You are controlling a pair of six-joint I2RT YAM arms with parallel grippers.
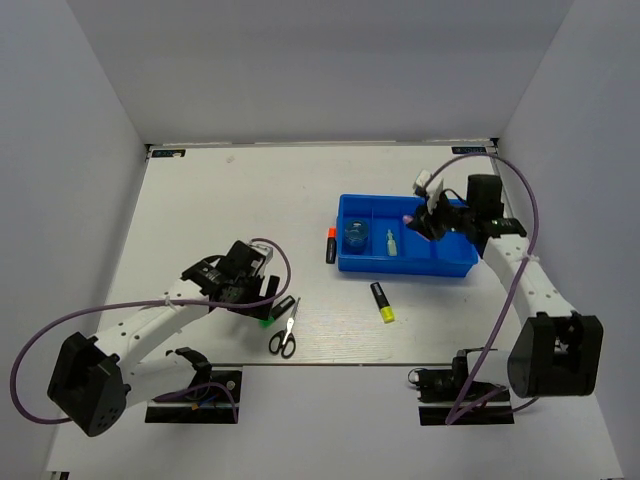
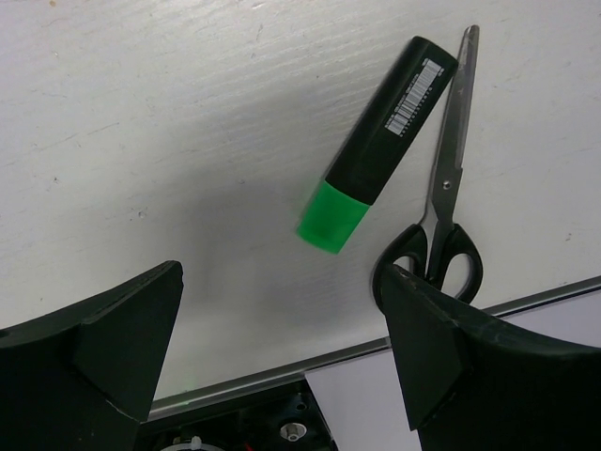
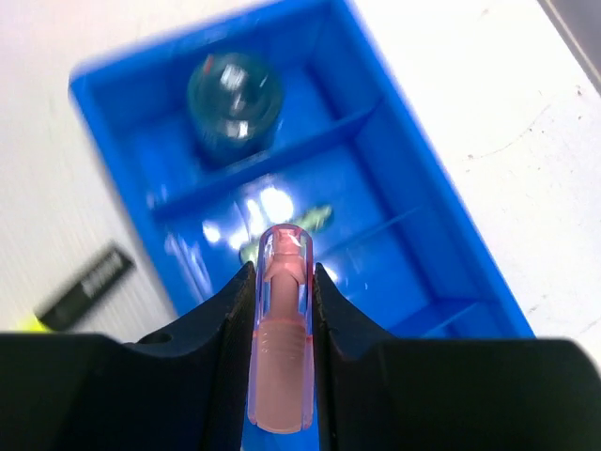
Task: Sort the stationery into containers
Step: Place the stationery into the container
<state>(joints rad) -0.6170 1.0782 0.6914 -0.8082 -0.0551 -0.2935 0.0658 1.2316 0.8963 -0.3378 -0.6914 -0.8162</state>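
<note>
Right wrist view: pinching a probably light, stiff, slick clear tube with pink contents (image 3: 280,343) by its body in the right gripper (image 3: 281,274), left gripper (image 2: 280,282) spread wide.

The left arm (image 1: 150,325) extends from its base at the near left corner of the worktop toward the middle of the near edge, with the wrist held low. The left gripper (image 2: 280,282) points down, jaws spread wide, nothing between them. The right arm (image 1: 520,275) stands up from the near right corner and bends inward over the worktop's right half. The right gripper (image 3: 282,272) tilts downward, fingers (image 3: 225,319) clamped on a clear tube with pink contents (image 3: 279,376).
</note>
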